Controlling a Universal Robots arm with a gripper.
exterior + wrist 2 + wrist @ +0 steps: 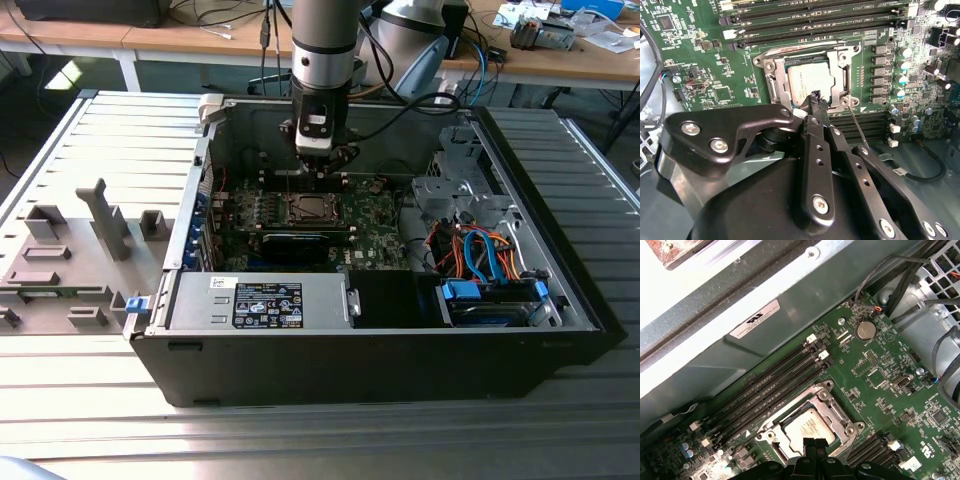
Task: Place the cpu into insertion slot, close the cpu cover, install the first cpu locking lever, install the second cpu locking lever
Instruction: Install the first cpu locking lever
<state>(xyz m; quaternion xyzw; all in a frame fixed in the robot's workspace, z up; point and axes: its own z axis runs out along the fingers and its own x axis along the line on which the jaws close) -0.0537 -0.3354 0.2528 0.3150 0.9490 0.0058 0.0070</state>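
Inside one open computer case (560, 300), one cpu (807, 82) is seen seated in the insertion slot (834, 75), framed by one cpu cover (774, 75) laid flat over it. Just above the chip's edge the hand (816, 96) is held pressed together, nothing pinched. One thin lever (856, 127) is seen slanting up beside the socket.

Bright light: glare streaks the ribbed table (300, 440) low in the exterior view; computer case (350, 360) interior shadowed; first wrist view's cpu (807, 427) washed pale.
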